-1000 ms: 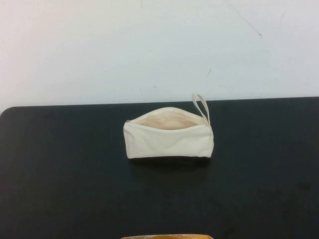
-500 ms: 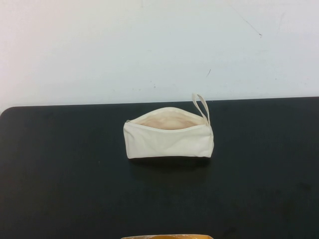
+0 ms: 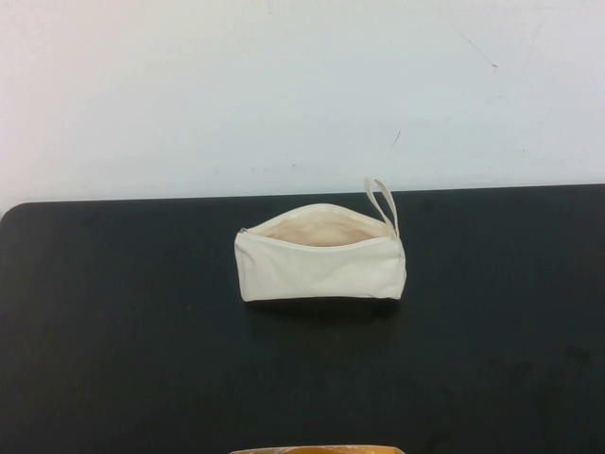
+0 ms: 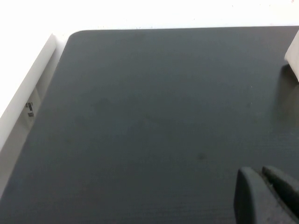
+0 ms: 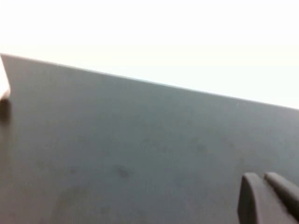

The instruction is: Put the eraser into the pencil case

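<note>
The pencil case (image 3: 319,257) is a cream-white zip pouch standing in the middle of the black table (image 3: 113,331). Its zip is open, showing pale beige lining, and its loop strap (image 3: 383,203) is at the right end. The eraser is not visible in any view. Neither gripper shows in the high view. My left gripper (image 4: 261,175) hovers low over bare table left of the pouch, whose edge shows in the left wrist view (image 4: 293,58); its fingers lie together, holding nothing. My right gripper (image 5: 261,179) hovers right of the pouch (image 5: 3,84), fingers together, holding nothing.
A white surface (image 3: 284,95) lies beyond the table's far edge. A thin yellow-orange strip (image 3: 317,450) of something shows at the front edge of the high view. The table's rounded far left corner (image 4: 77,35) shows in the left wrist view.
</note>
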`<action>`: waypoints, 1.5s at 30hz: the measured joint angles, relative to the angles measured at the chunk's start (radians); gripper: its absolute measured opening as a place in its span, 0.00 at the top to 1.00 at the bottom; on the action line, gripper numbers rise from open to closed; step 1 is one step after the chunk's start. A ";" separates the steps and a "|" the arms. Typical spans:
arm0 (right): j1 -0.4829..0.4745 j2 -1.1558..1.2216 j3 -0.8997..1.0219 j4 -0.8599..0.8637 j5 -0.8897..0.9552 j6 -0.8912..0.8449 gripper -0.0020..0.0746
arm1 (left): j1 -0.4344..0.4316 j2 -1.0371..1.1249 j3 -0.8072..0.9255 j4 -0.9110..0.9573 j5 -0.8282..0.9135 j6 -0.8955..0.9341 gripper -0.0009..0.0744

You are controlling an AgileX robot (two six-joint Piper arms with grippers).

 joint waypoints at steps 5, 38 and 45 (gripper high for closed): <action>0.000 0.000 0.058 0.006 0.004 0.000 0.98 | 0.000 0.000 0.000 0.000 0.000 0.000 0.99; -0.020 0.000 0.092 0.008 0.056 0.119 0.98 | 0.000 0.000 0.000 0.000 0.000 0.000 0.99; -0.021 0.000 0.090 0.008 0.064 0.119 0.98 | 0.000 0.000 0.000 0.000 0.000 0.000 0.99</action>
